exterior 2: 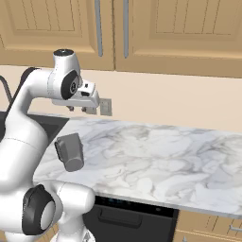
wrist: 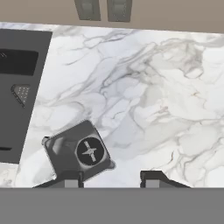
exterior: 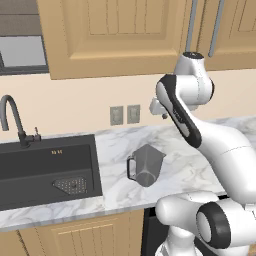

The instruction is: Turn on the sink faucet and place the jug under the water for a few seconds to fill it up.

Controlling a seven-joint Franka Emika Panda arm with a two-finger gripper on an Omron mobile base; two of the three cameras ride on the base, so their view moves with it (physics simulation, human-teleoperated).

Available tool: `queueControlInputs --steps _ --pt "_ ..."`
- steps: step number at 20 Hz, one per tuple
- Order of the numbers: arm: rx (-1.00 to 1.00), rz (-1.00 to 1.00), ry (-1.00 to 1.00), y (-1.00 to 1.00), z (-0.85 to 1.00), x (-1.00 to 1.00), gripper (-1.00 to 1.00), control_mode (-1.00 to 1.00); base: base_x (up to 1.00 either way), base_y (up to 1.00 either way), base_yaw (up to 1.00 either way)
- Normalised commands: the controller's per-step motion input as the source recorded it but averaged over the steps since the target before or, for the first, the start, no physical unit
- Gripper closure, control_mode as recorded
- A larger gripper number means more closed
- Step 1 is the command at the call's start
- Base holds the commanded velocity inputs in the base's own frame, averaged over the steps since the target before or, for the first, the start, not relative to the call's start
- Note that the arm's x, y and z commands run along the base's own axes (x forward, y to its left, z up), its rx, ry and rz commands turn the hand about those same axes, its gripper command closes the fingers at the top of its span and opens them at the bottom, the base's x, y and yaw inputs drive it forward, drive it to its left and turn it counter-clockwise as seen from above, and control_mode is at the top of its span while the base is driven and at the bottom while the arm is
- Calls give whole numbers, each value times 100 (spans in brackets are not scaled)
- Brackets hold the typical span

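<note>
Upright jug (exterior: 146,165), handle toward sink (exterior: 47,170)

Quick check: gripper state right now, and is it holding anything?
Gripper: open and empty, high above the counter; the jug stands below it, not held.

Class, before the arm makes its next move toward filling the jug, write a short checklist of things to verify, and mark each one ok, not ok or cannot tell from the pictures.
1. Jug stands upright on the marble counter, right of the sink: ok.
2. Jug's inside is free, nothing in it: ok.
3. Gripper holds nothing, fingers apart: ok.
4. Gripper lined up over the jug: not ok; in the hand view the jug lies off toward one finger.
5. Water running from the sink faucet: not ok, no stream shows.
6. Faucet lever position: cannot tell, too small.
</note>
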Motion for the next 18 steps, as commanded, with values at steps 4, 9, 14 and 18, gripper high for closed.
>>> queueControlInputs --steps 4,9,14,18 --pt "0 0 0 0 0 -5 -100 -100 0 0 0" --pt "0 0 0 0 0 0 -100 -100 0 0 0" --pt "0 0 0 -12 0 -30 -100 -100 0 0 0" --pt "0 0 -1 -21 0 -46 -100 -100 0 0 0"
